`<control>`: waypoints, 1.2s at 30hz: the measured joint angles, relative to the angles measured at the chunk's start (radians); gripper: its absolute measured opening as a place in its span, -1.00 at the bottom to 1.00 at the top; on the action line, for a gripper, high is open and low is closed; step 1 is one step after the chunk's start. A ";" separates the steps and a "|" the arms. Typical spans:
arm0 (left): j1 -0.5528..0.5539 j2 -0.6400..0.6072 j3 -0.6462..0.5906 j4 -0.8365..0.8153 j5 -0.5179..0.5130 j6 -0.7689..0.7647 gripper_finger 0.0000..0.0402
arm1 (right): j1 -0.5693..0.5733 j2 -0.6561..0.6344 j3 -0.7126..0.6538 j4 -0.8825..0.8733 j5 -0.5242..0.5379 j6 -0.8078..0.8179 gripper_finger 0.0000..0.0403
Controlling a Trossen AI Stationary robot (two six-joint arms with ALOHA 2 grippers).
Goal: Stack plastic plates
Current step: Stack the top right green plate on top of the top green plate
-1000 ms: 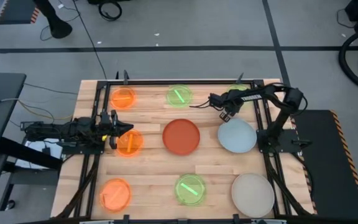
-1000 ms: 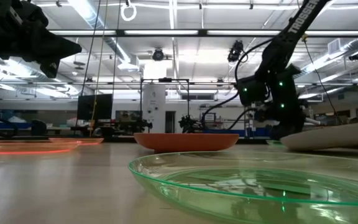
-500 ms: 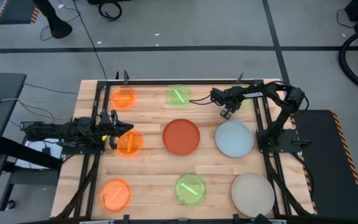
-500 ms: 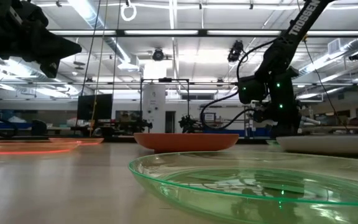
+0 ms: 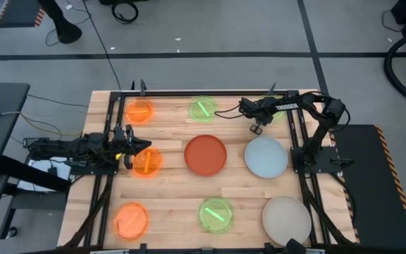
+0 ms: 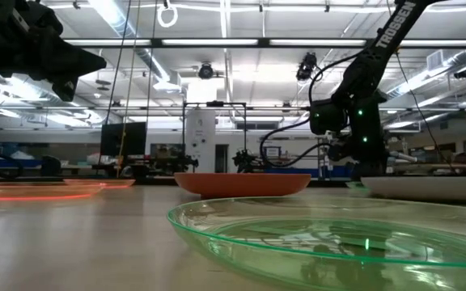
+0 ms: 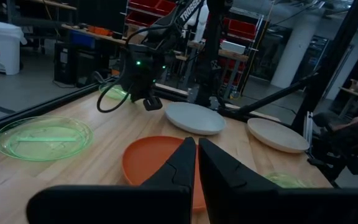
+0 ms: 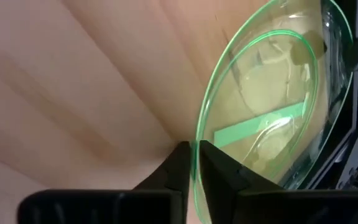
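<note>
All plates lie apart, flat on the wooden table. Small neon orange plates sit at the far left [image 5: 139,111], mid left [image 5: 146,161] and near left [image 5: 130,219]. Neon green ones lie far centre [image 5: 203,108] and near centre [image 5: 216,214], and a third shows under the right arm [image 5: 279,111]. The red-orange plate [image 5: 205,154] is central, the pale blue plate [image 5: 266,156] to its right and the beige plate [image 5: 286,220] near right. My right gripper [image 5: 256,129] is low, closing on the rim of the green plate under the right arm. My left gripper [image 5: 134,148] waits shut, raised beside the mid-left orange plate.
A black metal frame [image 5: 298,141] runs along the table's sides and far edge, with the arm bases mounted on it. Bare wood lies between the plates, widest in the strip [image 5: 245,192] between the middle and near rows. The room beyond holds racks and equipment.
My right gripper has drawn back a little toward the table's far edge, off the pale blue plate. That plate, which stood tipped with its right side raised, has dropped flat on the table and shifted slightly toward the left.
</note>
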 joint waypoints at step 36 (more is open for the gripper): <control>0.000 0.000 0.000 0.000 0.000 0.000 -0.86 | 0.541 -0.131 0.287 -0.348 0.141 0.056 -0.96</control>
